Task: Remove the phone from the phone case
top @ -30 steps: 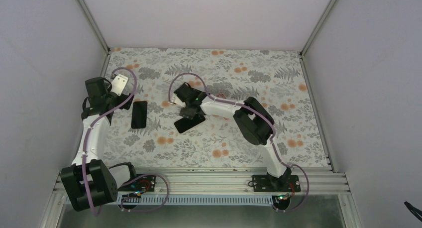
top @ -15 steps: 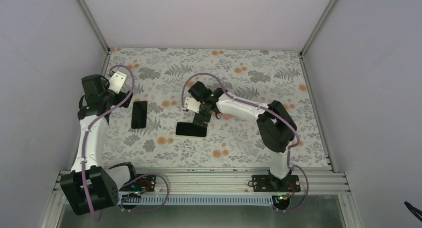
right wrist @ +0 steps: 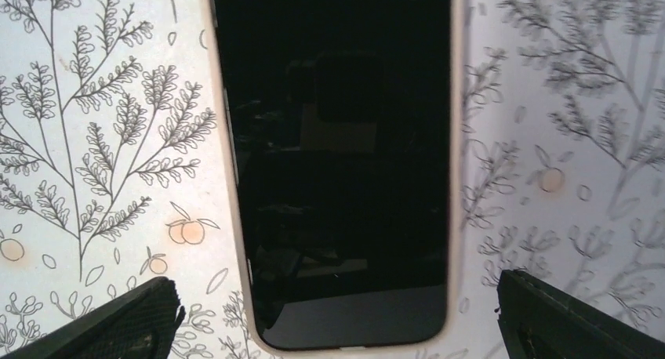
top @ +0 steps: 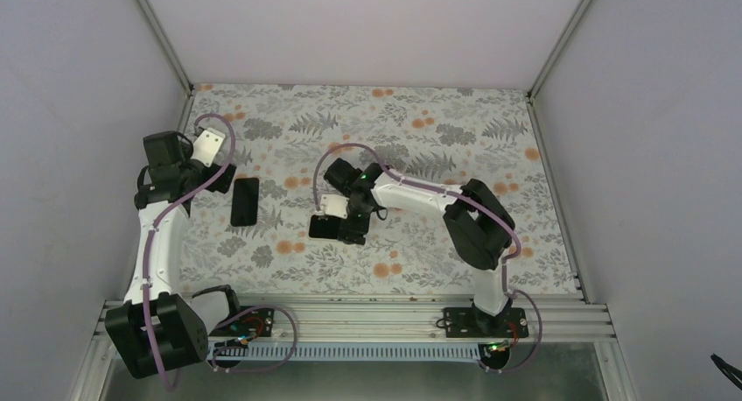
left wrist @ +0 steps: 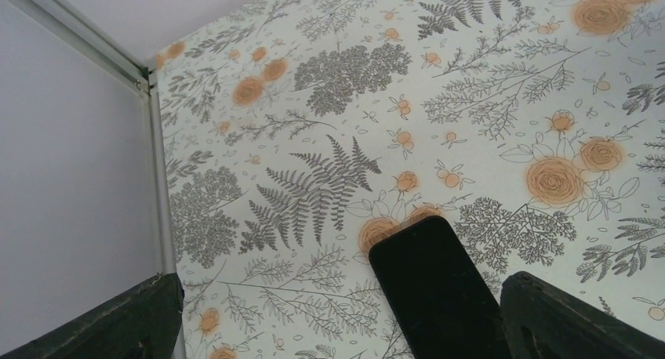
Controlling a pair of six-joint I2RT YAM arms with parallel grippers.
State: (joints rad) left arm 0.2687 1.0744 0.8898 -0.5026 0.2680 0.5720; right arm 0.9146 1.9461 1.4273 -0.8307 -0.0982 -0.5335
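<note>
Glossy pale-rimmed black phone (right wrist: 333, 163) and matte black slab (top: 245, 201) lie apart on the counter (top: 455, 112); extraction looks done. Left tool (left wrist: 349, 328) and right tool (top: 341, 226) gape wide, empty: retreat next.

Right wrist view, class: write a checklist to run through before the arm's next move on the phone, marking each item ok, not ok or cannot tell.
1. Right pincer open: ok.
2. Phone lies between its fingers: ok.
3. Phone flat on the table, screen up: ok.
4. Left pincer open, second dark slab below it: ok.
5. Light rim is its case: cannot tell.
</note>
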